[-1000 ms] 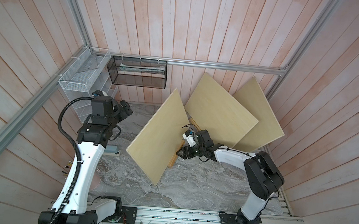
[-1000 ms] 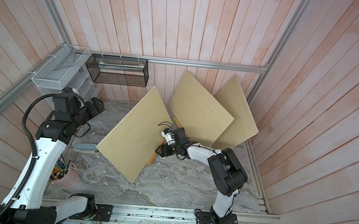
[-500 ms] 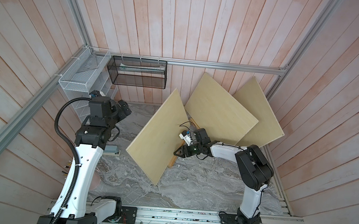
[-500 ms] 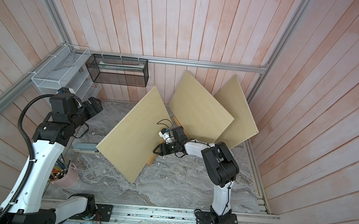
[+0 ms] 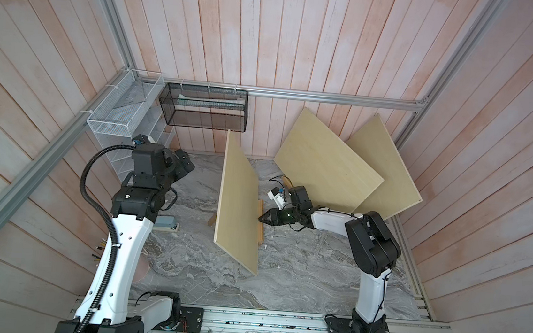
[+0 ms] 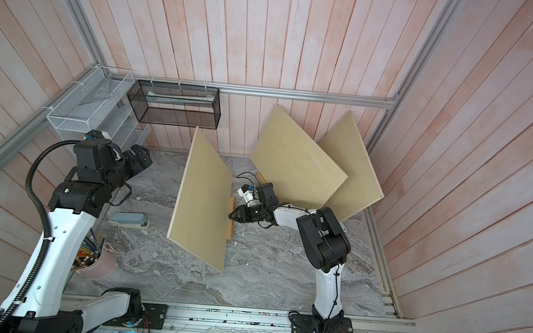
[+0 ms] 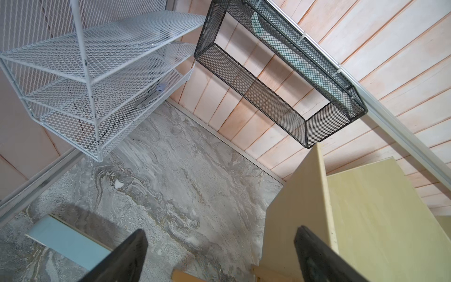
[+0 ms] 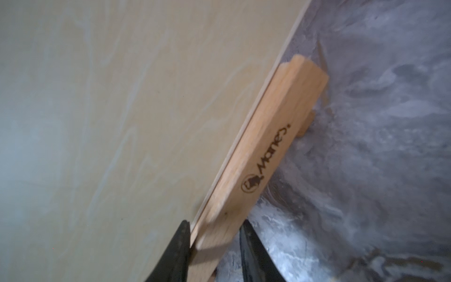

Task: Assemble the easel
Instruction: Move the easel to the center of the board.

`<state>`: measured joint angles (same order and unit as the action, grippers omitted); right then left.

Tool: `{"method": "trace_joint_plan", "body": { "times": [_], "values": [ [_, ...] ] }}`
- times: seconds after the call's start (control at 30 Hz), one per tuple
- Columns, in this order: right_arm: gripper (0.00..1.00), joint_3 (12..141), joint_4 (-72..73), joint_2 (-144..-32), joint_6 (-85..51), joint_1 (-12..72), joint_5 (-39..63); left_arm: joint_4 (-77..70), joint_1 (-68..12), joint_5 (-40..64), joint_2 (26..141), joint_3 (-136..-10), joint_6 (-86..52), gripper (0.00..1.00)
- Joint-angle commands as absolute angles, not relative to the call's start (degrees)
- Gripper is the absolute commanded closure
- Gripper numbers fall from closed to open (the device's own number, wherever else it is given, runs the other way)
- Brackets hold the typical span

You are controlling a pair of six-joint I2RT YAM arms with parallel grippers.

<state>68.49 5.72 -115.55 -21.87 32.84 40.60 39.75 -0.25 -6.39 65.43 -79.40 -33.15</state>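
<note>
Change: right pincer [image 8: 214,225] narrowed onto easel ledge [image 8: 273,136], now clamping it; board [image 5: 238,201] swung toward edge-on; left pincer [image 7: 219,251] wide, empty. Implies easel repositioning.

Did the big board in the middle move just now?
Yes. The middle board has swung round: its top corner now sits under the right end of the black mesh basket; before, it stood out beyond that end.

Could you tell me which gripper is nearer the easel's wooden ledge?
Right. The right gripper grips the wooden ledge; the left gripper hangs open beyond the board.
</note>
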Motion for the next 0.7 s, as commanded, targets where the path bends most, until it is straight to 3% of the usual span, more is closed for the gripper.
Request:
{"method": "trace_joint_plan", "body": {
  "times": [0.0, 0.67],
  "values": [
    [0.72, 70.26, 7.55, -118.33, -22.36, 32.25, 35.68, 40.34, 0.1, -7.68, 64.15, -79.94, -31.65, 0.03],
    [0.81, 78.59, 5.28, -124.0, -24.39, 34.18, 28.14, 40.86, 0.96, -7.72, 64.34, -78.84, -31.2, 0.02]
  ]
}}
